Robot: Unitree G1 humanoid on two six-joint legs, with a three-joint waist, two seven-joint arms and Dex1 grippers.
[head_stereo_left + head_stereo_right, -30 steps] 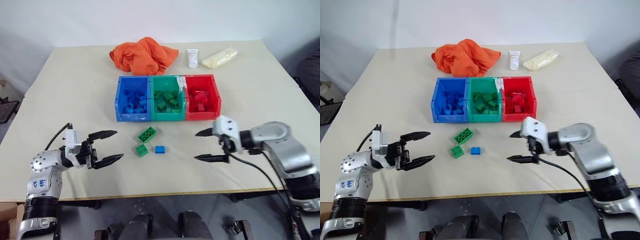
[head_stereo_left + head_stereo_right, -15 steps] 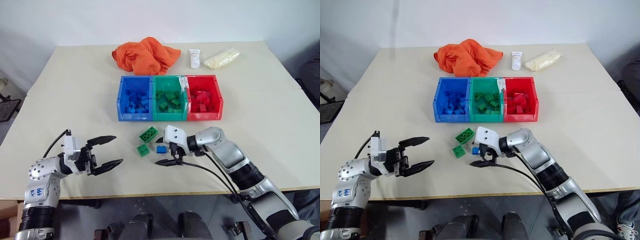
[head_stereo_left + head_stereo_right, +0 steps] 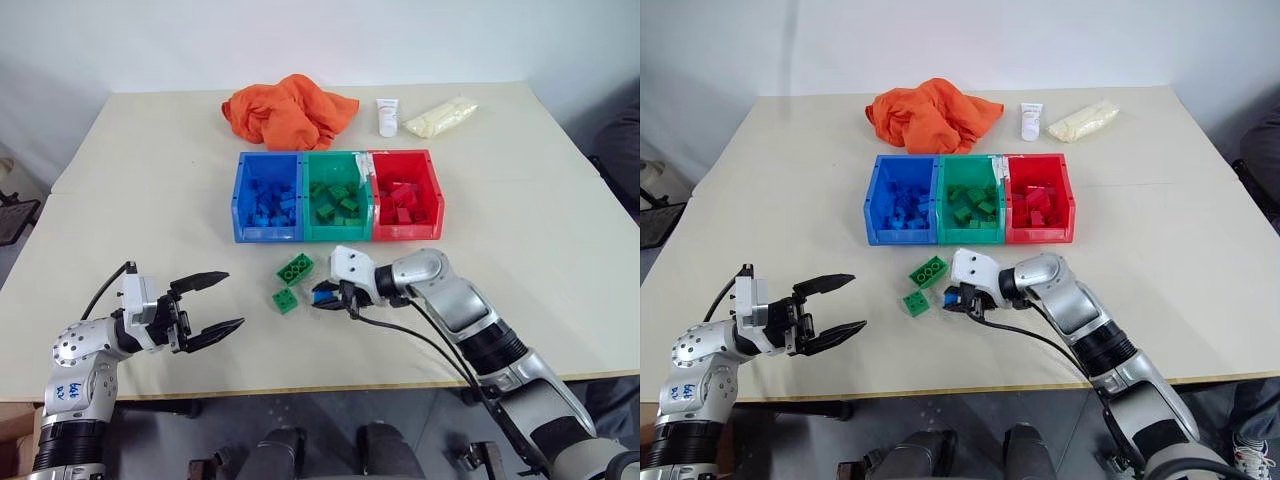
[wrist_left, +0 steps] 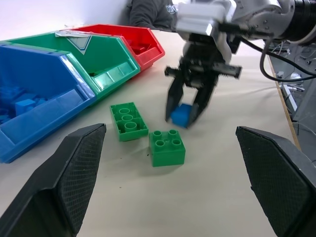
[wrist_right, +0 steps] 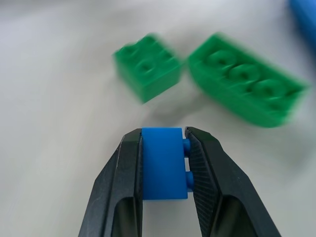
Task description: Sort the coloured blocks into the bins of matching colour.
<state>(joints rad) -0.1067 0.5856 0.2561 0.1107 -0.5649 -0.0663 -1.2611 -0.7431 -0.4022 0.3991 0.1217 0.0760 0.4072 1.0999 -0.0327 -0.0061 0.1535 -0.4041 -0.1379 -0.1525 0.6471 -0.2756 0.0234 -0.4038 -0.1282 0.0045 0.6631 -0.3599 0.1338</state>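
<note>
A small blue block [image 5: 164,170] sits on the table in front of the bins, and my right gripper [image 3: 327,297] is shut on it, one black finger on each side. Two green blocks lie just to its left: a long one [image 3: 295,268] and a small square one [image 3: 285,300]. The blue bin [image 3: 266,196], green bin [image 3: 338,196] and red bin [image 3: 404,194] stand joined in a row behind them, each holding blocks of its own colour. My left gripper [image 3: 207,304] hovers open near the table's front left, well apart from the blocks.
An orange cloth [image 3: 285,110] is bunched behind the bins. A white tube [image 3: 386,116] and a pale bag [image 3: 439,116] lie at the back right. The table's front edge [image 3: 300,388] runs close under both arms.
My right gripper swept in from the right to the blue block, then shut on it. The left gripper stayed open in about the same place.
</note>
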